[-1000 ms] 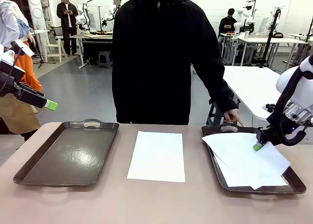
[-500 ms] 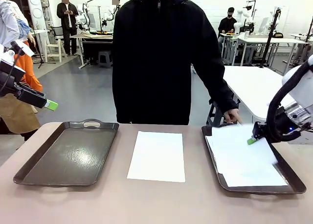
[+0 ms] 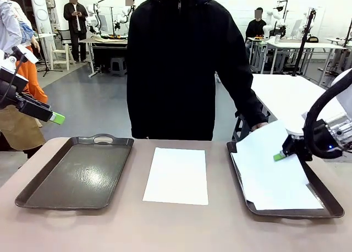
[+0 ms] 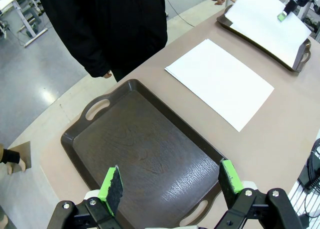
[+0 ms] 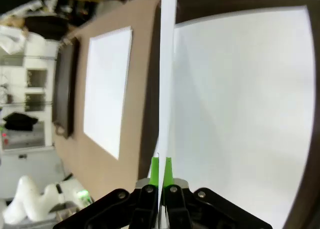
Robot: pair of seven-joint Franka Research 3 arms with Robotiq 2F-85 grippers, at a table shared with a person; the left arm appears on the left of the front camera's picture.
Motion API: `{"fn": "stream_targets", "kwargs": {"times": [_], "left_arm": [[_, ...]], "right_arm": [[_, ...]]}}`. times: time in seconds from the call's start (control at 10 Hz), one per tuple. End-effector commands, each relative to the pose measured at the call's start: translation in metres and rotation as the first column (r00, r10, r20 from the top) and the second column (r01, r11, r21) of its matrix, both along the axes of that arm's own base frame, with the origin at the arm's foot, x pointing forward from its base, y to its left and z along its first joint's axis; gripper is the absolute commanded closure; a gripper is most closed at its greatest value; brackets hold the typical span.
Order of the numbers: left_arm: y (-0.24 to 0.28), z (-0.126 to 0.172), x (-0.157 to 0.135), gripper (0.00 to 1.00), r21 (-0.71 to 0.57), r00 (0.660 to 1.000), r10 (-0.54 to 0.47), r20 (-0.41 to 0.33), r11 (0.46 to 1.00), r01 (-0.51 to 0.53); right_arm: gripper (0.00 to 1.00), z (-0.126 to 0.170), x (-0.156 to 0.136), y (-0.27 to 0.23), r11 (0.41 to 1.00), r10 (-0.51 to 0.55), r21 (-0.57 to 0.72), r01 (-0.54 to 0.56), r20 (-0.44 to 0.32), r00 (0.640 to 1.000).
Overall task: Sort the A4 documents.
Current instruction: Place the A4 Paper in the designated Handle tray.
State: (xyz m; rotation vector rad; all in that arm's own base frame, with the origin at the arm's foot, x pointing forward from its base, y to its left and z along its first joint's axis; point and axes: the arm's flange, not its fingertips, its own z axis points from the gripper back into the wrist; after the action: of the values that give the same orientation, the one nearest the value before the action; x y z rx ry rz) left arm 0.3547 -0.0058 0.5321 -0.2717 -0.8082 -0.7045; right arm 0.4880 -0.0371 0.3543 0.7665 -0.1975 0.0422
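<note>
Right gripper [image 3: 279, 156] of mine has its pads closed tight on the edge of one A4 sheet [image 3: 263, 144] and holds it tilted, above the other paper [image 3: 278, 189] that lies in the dark tray [image 3: 300, 212] just under this gripper. A second sheet [image 3: 177, 175] lies flat on the table, well to the left of it. My left gripper [image 4: 172, 181] hangs with jaws wide apart over the other tray [image 4: 145, 154], holding nothing.
</note>
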Motion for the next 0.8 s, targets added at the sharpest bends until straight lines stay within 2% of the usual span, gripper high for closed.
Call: {"fn": "stream_targets", "kwargs": {"times": [0.0,0.2,0.3,0.7], "left_arm": [[0.001,-0.001,0.001,0.00,-0.005,1.000,-0.002,0.000,1.000,0.002],[0.001,-0.001,0.001,0.00,-0.005,1.000,-0.002,0.000,1.000,0.002],[0.001,-0.001,0.001,0.00,-0.005,1.000,-0.002,0.000,1.000,0.002],[0.001,-0.001,0.001,0.00,-0.005,1.000,-0.002,0.000,1.000,0.002]], "right_arm": [[0.99,-0.012,0.015,-0.011,0.993,0.093,-0.064,-0.099,-0.085,0.992],[0.99,-0.014,0.029,-0.013,0.985,0.096,-0.134,-0.112,-0.124,0.988],[0.99,-0.013,0.035,-0.012,0.983,0.085,-0.152,-0.103,-0.119,0.989],[0.99,-0.019,0.038,-0.006,0.978,0.087,-0.174,-0.111,-0.141,0.986]]}}
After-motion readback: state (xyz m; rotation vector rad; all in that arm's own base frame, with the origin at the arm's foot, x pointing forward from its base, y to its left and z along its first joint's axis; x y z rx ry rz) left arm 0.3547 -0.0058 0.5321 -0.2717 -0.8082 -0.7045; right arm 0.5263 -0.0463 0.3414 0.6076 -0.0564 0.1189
